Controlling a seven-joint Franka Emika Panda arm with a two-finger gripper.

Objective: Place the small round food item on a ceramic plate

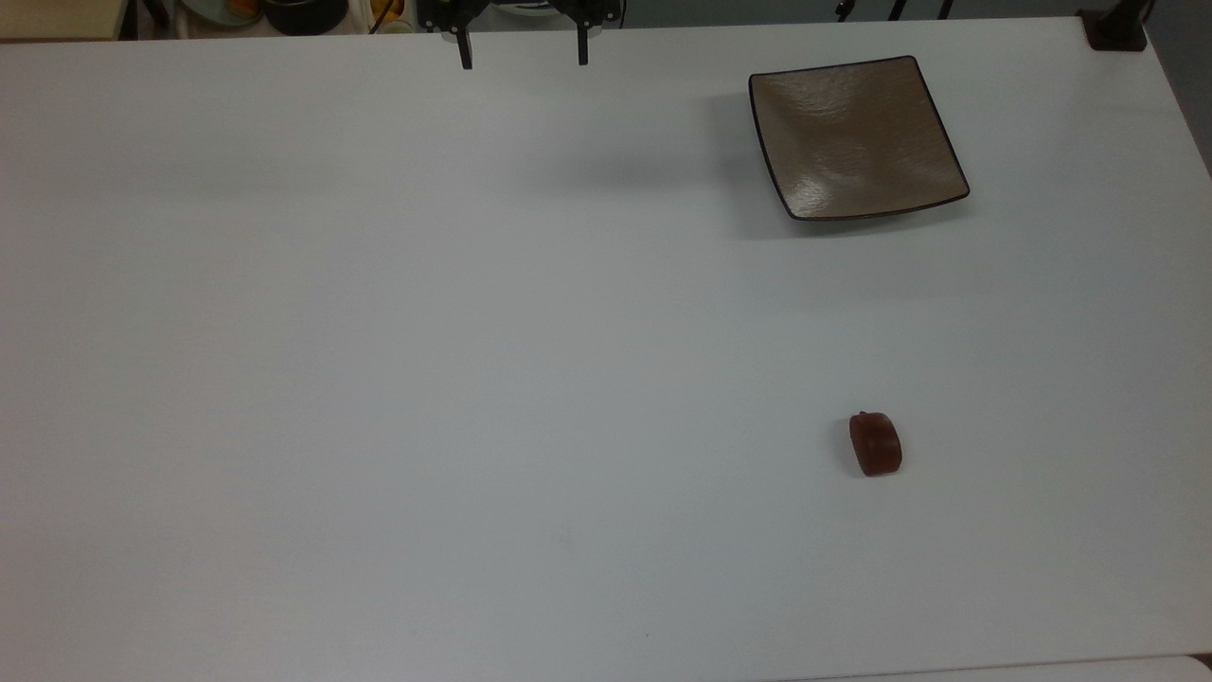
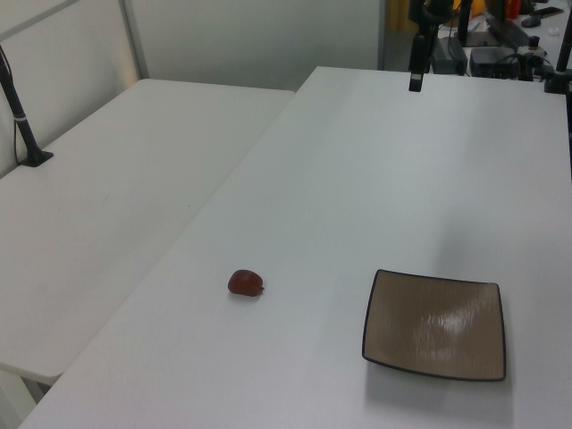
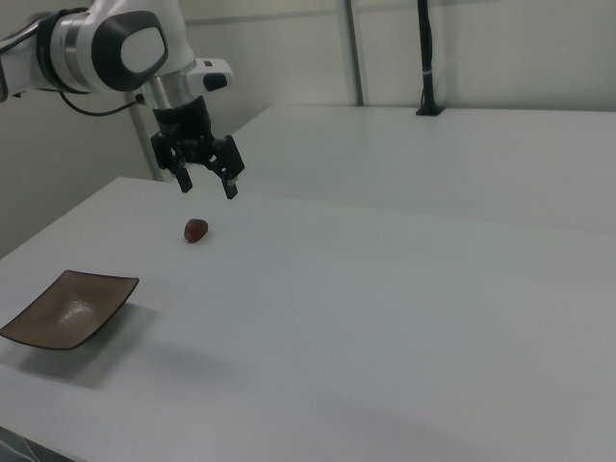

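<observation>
1. In the top view, the small round food item [image 1: 875, 443] lies alone on the plain white tabletop [image 1: 379, 379], nearest the camera.
2. Farther back, well apart, sits the ceramic plate [image 1: 857, 137], bare.
3. At the far edge hangs the tool [image 1: 524, 57], released, fingers spread, holding nothing.
4. Behind it, cluttered shelves; a second white table [image 2: 107, 179] adjoins in the left view.

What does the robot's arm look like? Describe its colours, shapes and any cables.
The arm is glossy white with rounded, bulbous segments, a grey disc cap on one joint and dark bands at the seams. A black cable trails behind it. Its pincer is black, with two slim straight fingers on a blocky black body.
</observation>
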